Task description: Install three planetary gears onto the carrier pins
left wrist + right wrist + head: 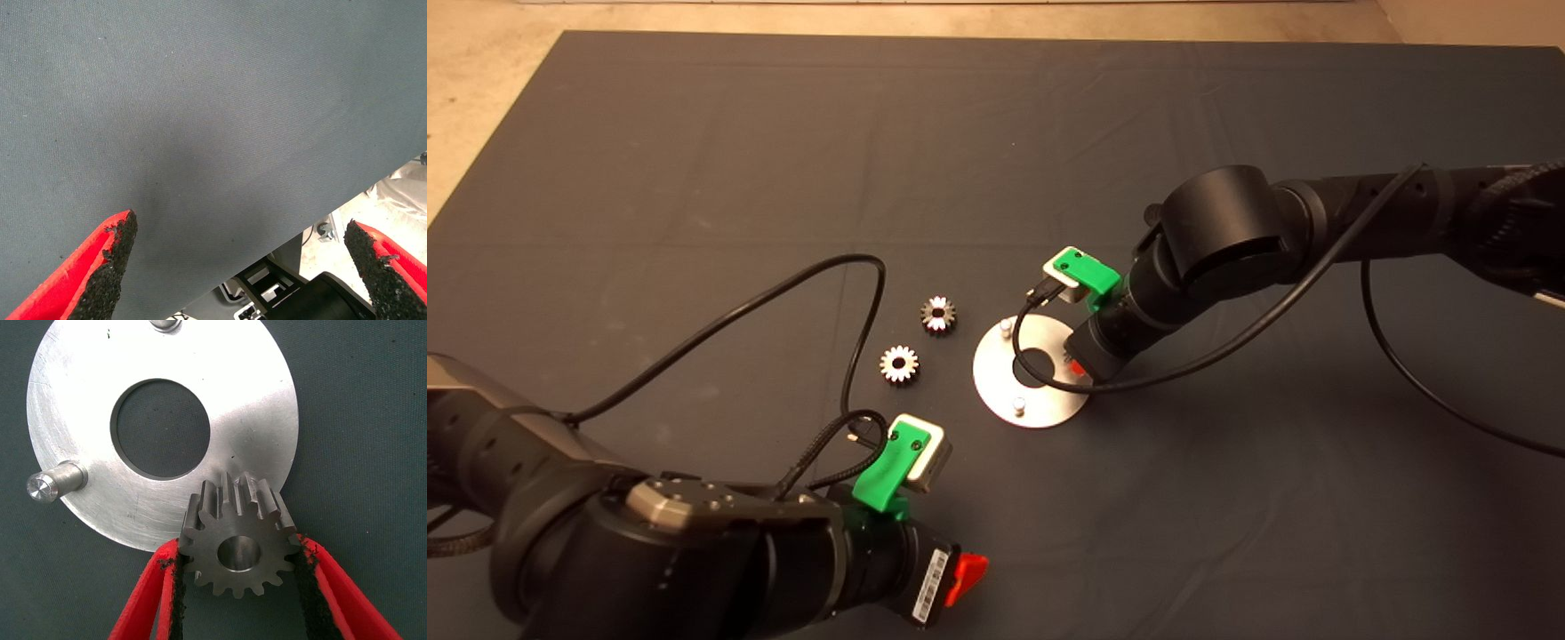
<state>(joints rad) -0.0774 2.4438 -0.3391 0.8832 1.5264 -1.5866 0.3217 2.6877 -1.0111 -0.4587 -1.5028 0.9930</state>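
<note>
right gripper [239, 563]: clamped on gear [238, 537] over disc [87, 393] rim | left gripper [240, 267]: spread wide, empty, above mat [200, 100]

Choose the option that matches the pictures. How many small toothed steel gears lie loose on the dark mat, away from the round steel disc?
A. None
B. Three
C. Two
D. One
C: two small toothed steel gears lie on the dark mat beside the round steel disc, while the right tool grips a third gear at the disc's edge.
</note>
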